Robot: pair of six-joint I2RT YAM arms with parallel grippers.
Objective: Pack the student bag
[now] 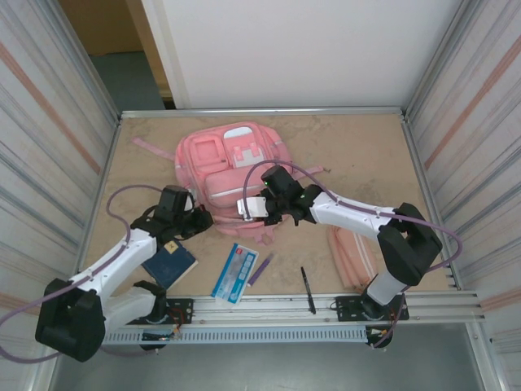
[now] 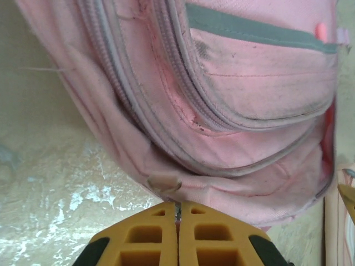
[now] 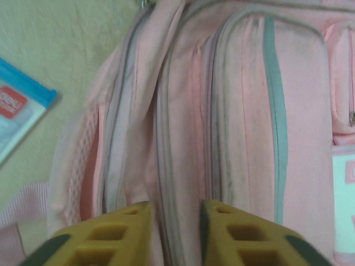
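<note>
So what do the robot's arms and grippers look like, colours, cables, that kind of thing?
Both the left arm and right arm have white link shells with black joints and bases. A lilac cable loops along each. The left gripper and right gripper have orange-yellow fingers moulded with rectangular pockets, dark at the outer corners.

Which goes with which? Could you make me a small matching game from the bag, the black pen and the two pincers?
Things:
1. student bag
2. black pen
3. left pincer
4. right pincer

States:
A. pinched shut at the bag's edge
B. open, over the bag's zips
C. pink, the biggest thing there
D. lying loose, touched by nothing

Pairs: 1-C, 2-D, 3-A, 4-B
</note>
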